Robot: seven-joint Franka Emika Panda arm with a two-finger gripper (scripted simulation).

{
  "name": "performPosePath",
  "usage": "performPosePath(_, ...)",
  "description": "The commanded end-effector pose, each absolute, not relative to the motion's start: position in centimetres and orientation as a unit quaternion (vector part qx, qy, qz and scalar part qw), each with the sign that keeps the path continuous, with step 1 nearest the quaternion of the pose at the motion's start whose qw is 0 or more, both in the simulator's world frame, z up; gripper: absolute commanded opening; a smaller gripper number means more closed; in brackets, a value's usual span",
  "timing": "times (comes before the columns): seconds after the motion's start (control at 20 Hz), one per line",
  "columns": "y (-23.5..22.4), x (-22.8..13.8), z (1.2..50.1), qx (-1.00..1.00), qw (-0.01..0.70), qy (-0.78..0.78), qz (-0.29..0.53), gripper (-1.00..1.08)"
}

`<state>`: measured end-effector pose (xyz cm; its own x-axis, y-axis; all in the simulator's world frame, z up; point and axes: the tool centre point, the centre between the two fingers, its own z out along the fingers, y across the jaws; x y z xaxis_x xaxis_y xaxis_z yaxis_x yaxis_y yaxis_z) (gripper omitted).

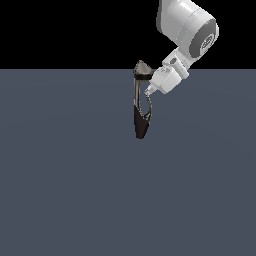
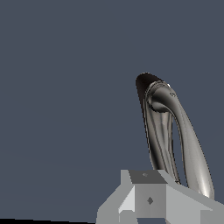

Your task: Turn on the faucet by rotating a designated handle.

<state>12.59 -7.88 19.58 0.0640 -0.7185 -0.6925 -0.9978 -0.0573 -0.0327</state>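
Fingers [image 1: 148, 91] beside handle [image 1: 148, 106]; opening unclear.

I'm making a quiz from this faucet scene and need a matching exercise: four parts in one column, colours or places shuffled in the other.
Things:
1. faucet cone cap
2. faucet base
3. handle
4. gripper

Descriptions:
A. black, tapering to a point
B. white, beside the stem on the exterior view's right
C. pale grey, at the top of the stem
D. thin curved silvery prong branching off near the base

Pairs: 1-C, 2-A, 3-D, 4-B
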Motion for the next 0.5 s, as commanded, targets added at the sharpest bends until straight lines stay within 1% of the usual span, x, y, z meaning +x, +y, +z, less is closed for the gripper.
performPosePath(0.0,-8.15,12.93,18.7,-0.668,0.27,0.641,0.266,-1.0)
performPosePath(0.45,-8.41,13.18,17.83,-0.658,0.271,0.649,0.27,-1.0)
